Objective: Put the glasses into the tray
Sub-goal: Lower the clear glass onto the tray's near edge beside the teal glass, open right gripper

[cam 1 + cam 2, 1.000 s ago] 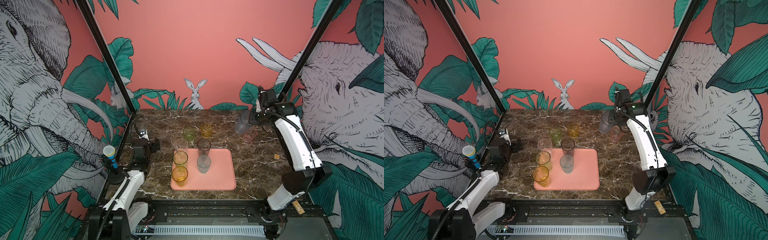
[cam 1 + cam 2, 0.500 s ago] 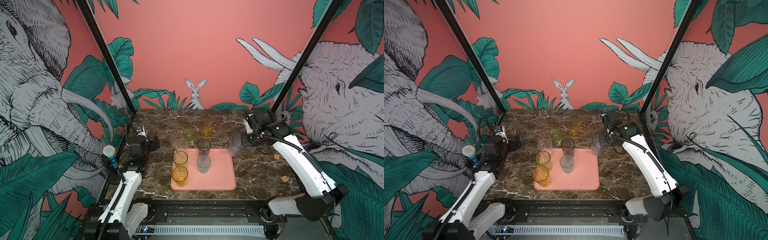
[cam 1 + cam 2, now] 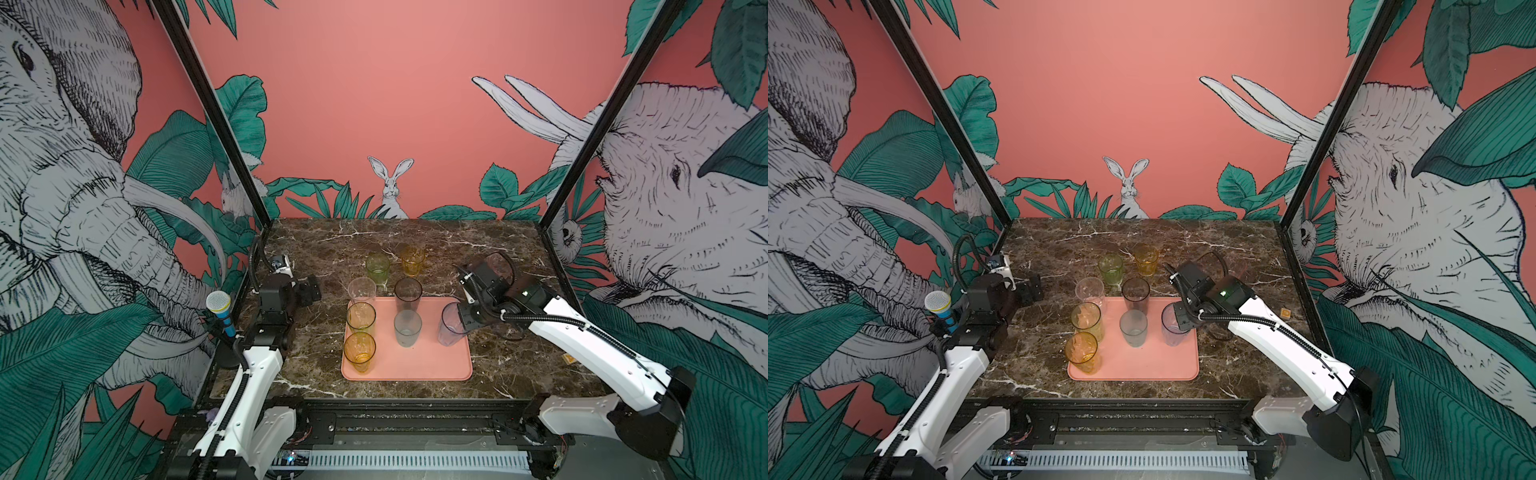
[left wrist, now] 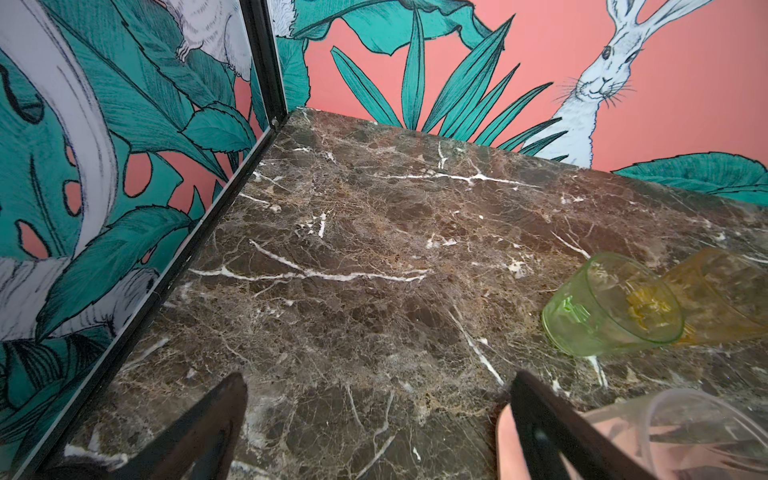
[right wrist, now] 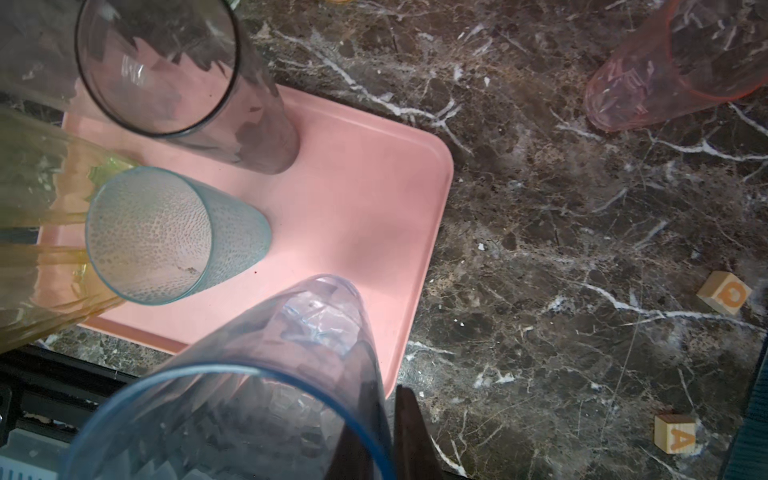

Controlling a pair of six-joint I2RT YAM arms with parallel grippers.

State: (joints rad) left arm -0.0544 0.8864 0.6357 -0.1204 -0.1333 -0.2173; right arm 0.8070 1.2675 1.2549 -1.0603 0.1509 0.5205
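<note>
The salmon-pink tray [image 3: 415,365] [image 3: 1142,365] [image 5: 353,187] lies at the front centre. Two amber glasses [image 3: 360,351], a smoky grey glass [image 3: 408,293] and a teal-grey glass [image 3: 407,328] stand in it. My right gripper [image 3: 461,322] [image 5: 384,384] is shut on the rim of a lavender-blue glass [image 3: 451,328] [image 5: 291,374], upright over the tray's right side. A clear glass [image 3: 362,291] stands at the tray's back left corner. Green [image 3: 377,268], amber [image 3: 412,259] and pink [image 3: 498,266] glasses stand on the marble behind. My left gripper [image 3: 309,291] [image 4: 379,376] hangs open and empty, left of the clear glass.
A toy microphone [image 3: 219,307] stands by the left wall. Small wooden letter blocks [image 5: 723,293] [image 5: 675,432] lie on the marble right of the tray. Printed walls close in the back and both sides, and a black rail [image 3: 407,419] runs along the front.
My right arm has carried the lavender-blue glass from the back right corner forward, left and down to the tray's right side. The left arm has barely moved.
</note>
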